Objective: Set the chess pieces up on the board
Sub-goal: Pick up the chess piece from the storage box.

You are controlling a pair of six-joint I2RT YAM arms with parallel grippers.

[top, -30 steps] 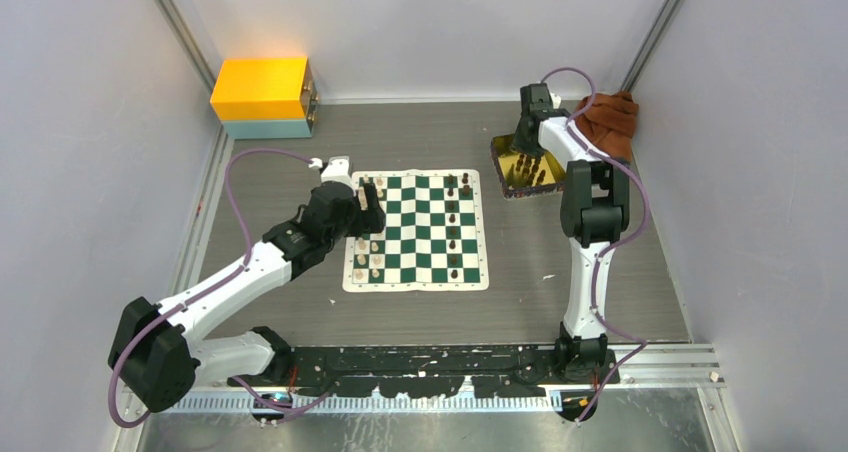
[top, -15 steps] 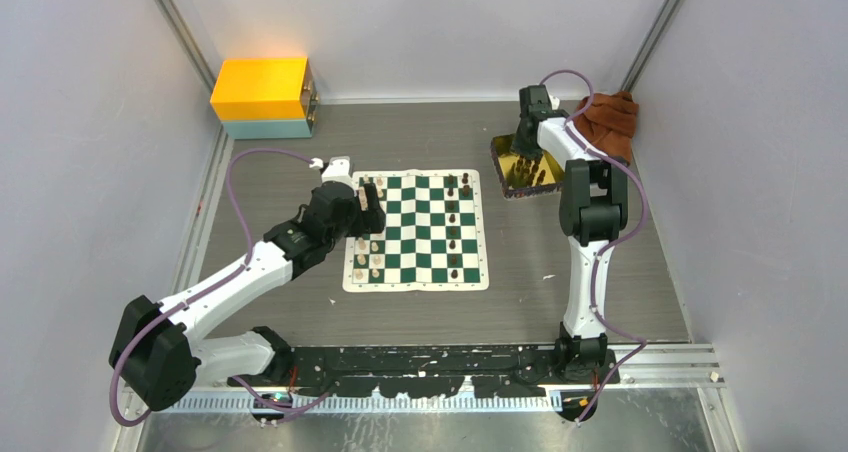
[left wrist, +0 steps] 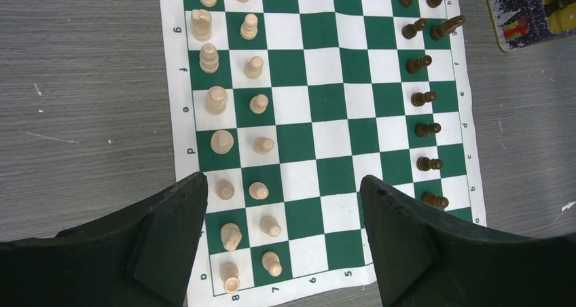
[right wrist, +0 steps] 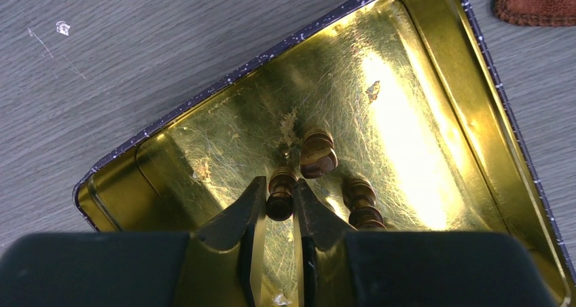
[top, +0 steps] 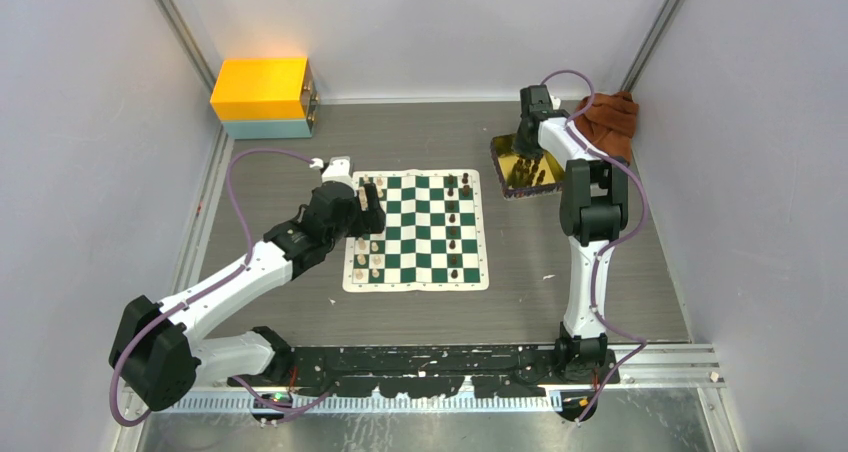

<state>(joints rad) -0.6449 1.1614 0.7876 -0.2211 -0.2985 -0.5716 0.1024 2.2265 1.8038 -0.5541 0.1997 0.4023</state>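
The green and white board (top: 420, 230) lies mid-table; it also shows in the left wrist view (left wrist: 319, 134). Cream pieces (left wrist: 217, 100) fill its two left columns, dark pieces (left wrist: 421, 96) stand along its right side. My left gripper (left wrist: 282, 232) is open and empty, hovering above the board's left side. My right gripper (right wrist: 279, 197) is down in the gold tray (right wrist: 441, 117) and shut on a dark piece (right wrist: 280, 191). Two more dark pieces (right wrist: 360, 202) stand in the tray beside it.
A yellow and blue box (top: 263, 97) stands at the back left. A brown cloth (top: 608, 120) lies at the back right behind the tray (top: 500, 153). A small white part of my left wrist sits just behind the board's left corner.
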